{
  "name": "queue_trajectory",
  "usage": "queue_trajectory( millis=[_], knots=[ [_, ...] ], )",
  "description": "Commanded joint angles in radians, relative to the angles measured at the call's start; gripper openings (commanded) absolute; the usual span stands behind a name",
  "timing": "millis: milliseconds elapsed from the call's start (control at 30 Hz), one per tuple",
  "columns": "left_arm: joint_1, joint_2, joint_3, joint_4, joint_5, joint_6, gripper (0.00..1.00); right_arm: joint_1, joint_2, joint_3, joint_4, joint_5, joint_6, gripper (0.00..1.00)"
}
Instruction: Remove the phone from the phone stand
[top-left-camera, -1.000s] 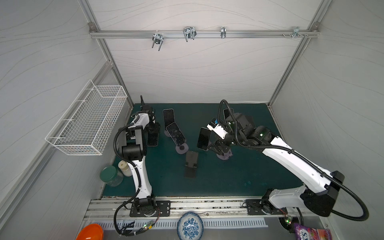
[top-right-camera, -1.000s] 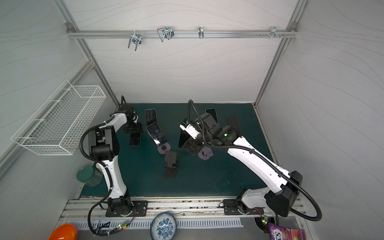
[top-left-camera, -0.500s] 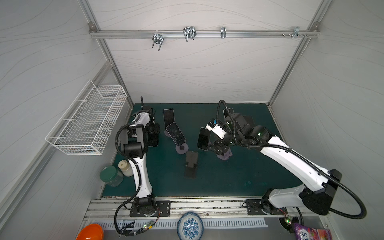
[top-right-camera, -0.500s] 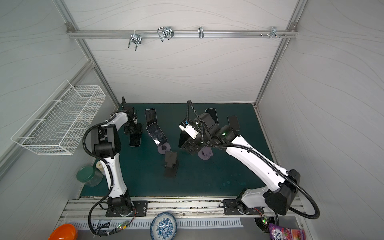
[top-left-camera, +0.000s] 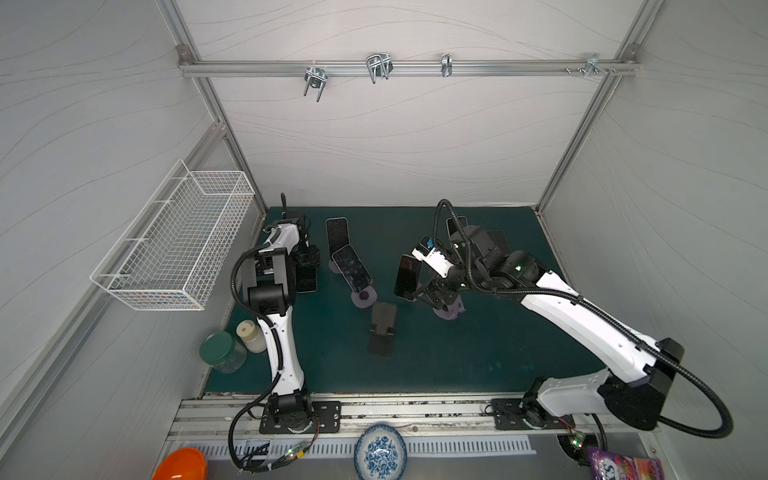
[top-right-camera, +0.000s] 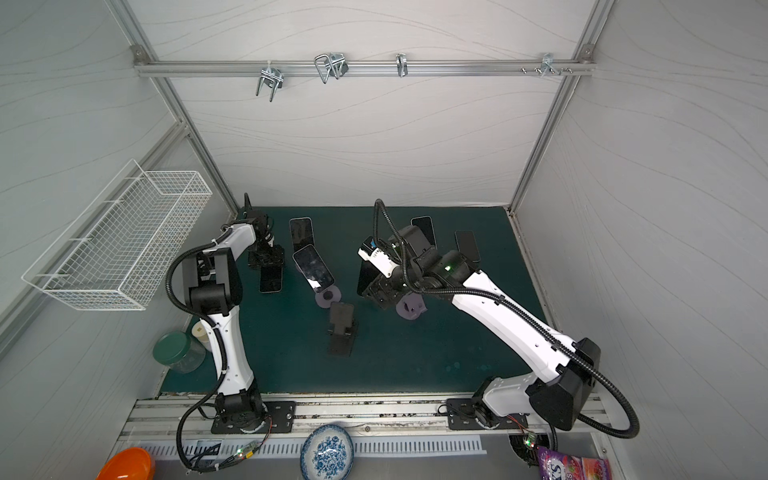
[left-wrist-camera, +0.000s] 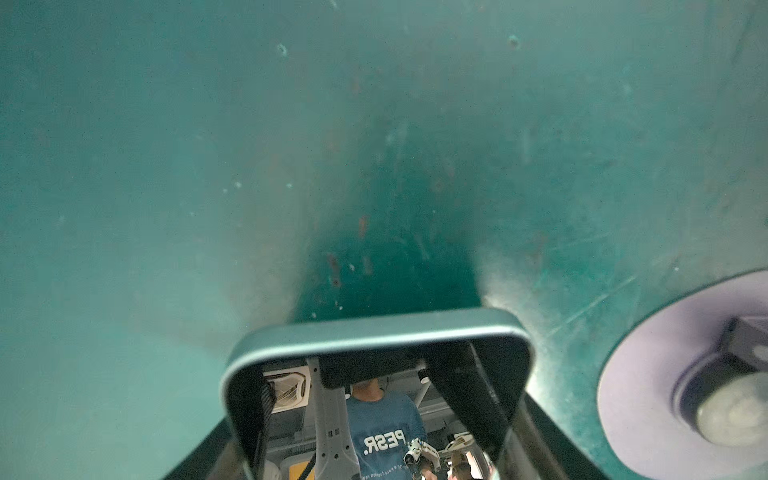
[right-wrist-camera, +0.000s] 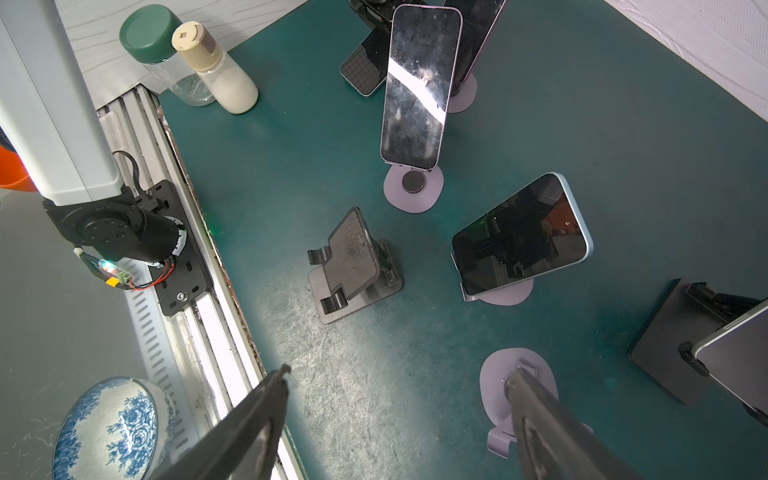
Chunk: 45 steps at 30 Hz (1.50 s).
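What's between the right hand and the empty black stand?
Only bare green mat, seen in the right wrist view, separates the open right hand from the black stand.

The green mat (top-left-camera: 478, 357) covers the tabletop. The left hand holds a phone (top-left-camera: 306, 279) near the left edge. Toward the far middle a lilac stand (top-left-camera: 364, 298) props a handset (top-left-camera: 351, 268), with a second lilac stand (right-wrist-camera: 461, 95) behind it. At the centre sits an empty black folding stand (top-left-camera: 382, 328). Just right of it are a bare lilac base (right-wrist-camera: 517, 386) and a third lilac stand (right-wrist-camera: 498, 295) bearing another handset (right-wrist-camera: 521, 237). A black plate stand (right-wrist-camera: 665, 345) sits toward the right edge. A green-lidded jar (top-left-camera: 222, 351) and a cream bottle (top-left-camera: 250, 336) stand by the left edge near the front corner, on or just off the mat.
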Motion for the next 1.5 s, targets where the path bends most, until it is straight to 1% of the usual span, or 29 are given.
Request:
queue_trajectory(
  millis=[0,500,800,1300,1467],
  knots=[
    [0.003,0.053,0.002,0.020,0.005,-0.013,0.72,-0.004,-0.011,0.015,0.000,0.000,-0.028,0.85],
    [0.003,0.051,0.003,0.023,0.019,-0.022,0.81,-0.004,-0.010,0.028,-0.006,0.012,-0.035,0.85],
    [0.003,0.047,0.007,0.027,0.019,-0.024,0.82,-0.004,-0.007,0.038,-0.009,0.016,-0.038,0.86],
    [0.003,0.037,0.005,0.037,0.027,-0.036,0.86,-0.005,-0.013,0.051,-0.030,0.028,-0.045,0.86],
    [0.003,0.011,-0.001,0.048,0.034,-0.044,0.88,-0.002,-0.012,0.062,-0.028,0.031,-0.045,0.86]
  ],
)
